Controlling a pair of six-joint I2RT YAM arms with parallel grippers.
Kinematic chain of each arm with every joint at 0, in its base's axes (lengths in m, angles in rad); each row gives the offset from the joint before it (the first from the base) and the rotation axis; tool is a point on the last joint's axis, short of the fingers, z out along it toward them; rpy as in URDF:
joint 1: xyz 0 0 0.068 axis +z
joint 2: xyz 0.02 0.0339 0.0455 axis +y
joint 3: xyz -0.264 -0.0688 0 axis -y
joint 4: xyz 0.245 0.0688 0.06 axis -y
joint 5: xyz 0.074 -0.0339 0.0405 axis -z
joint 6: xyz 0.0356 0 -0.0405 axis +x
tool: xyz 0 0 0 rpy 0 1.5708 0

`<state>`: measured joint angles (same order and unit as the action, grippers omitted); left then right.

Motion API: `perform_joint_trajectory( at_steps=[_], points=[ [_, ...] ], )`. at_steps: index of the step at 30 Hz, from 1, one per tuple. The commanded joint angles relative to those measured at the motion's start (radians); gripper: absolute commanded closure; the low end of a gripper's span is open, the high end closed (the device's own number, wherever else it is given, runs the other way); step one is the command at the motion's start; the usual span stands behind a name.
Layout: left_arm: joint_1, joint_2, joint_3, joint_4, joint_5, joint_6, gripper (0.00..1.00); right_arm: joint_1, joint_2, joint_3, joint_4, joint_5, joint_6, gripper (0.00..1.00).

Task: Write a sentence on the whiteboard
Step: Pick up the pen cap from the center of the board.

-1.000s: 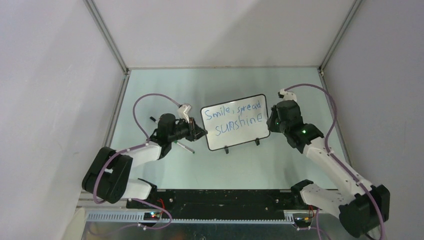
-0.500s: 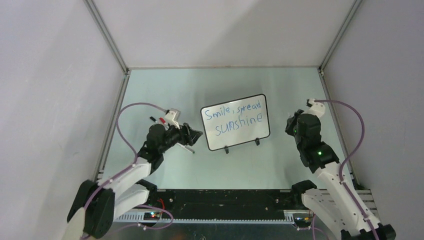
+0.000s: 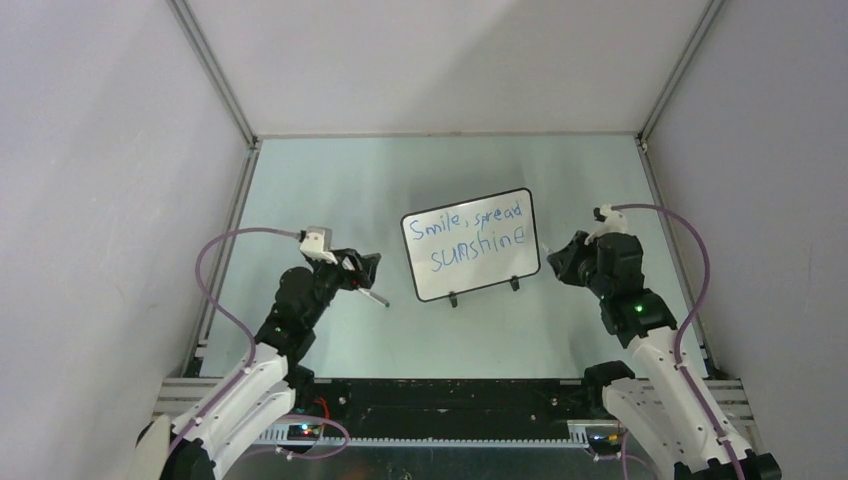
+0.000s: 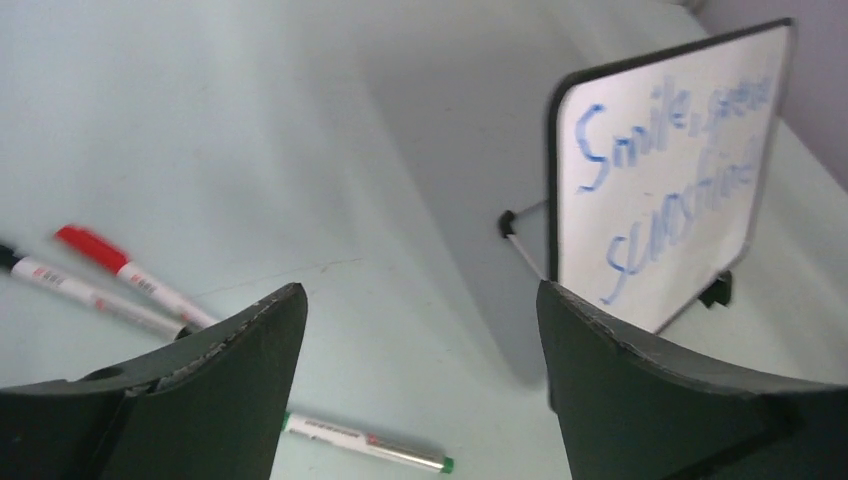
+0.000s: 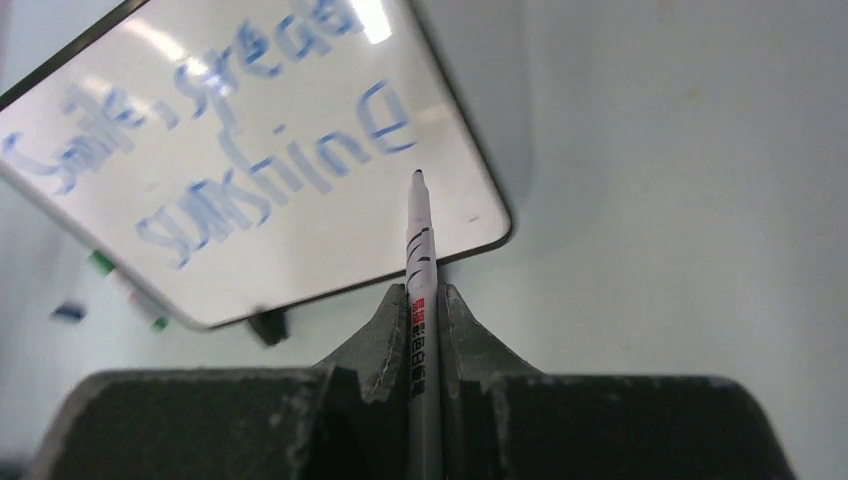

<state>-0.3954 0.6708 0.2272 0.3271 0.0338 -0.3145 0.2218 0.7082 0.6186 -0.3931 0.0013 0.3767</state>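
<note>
Whiteboard (image 3: 470,284): white, black frame. Sentence (image 3: 478,251): blue. Worktop (image 3: 420,170): pale green. Left of whiteboard: red-capped pen (image 4: 130,272), green-tipped pen (image 4: 365,443). Right of whiteboard: white pen (image 5: 421,260), red-black print.

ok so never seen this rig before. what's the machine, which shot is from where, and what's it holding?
Two robot arms are bolted to the near edge of a table, each ending in a two-finger gripper. The wide picture looks down from above and behind them. The other two come from wrist cameras, so the dark shapes at the bottom are that gripper itself. A small whiteboard stands on its feet mid-table, bearing the sentence "Smile, spread sunshine" in blue. The right gripper is shut on a marker pen, tip near the board's right edge. The left gripper is open and empty. Lying left of the board: a red-capped marker, a second marker beside it, a green-ended marker.
</note>
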Motion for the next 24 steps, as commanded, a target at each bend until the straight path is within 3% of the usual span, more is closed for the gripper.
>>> perform_joint_trajectory(
  at_steps=[1, 5, 11, 14, 17, 19, 24],
  points=[
    [0.000, -0.011, 0.030, -0.096, -0.293, -0.055, 0.05, 0.024, -0.026, 0.001, -0.007, -0.254, 0.063, 1.00],
    [0.001, -0.046, 0.067, -0.271, -0.552, -0.268, 0.01, 0.036, -0.058, 0.001, -0.005, -0.301, 0.073, 1.00],
    [0.002, -0.114, 0.152, -0.772, -0.737, -0.666, 0.01, 0.046, -0.126, 0.001, -0.039, -0.237, 0.136, 1.00],
    [0.003, -0.139, 0.204, -0.944, -0.765, -0.787, 0.07, 0.049, -0.149, 0.001, -0.037, -0.232, 0.147, 1.00],
    [0.003, -0.126, 0.281, -1.218, -0.806, -1.054, 0.19, 0.051, -0.157, 0.001, -0.031, -0.242, 0.143, 1.00],
    [0.010, -0.097, 0.308, -1.315, -0.805, -1.168, 0.21, 0.053, -0.155, 0.001, -0.028, -0.243, 0.137, 1.00],
    [0.066, -0.008, 0.322, -1.285, -0.673, -1.229, 0.23, 0.055, -0.155, -0.006, -0.029, -0.220, 0.123, 1.00]
  ],
)
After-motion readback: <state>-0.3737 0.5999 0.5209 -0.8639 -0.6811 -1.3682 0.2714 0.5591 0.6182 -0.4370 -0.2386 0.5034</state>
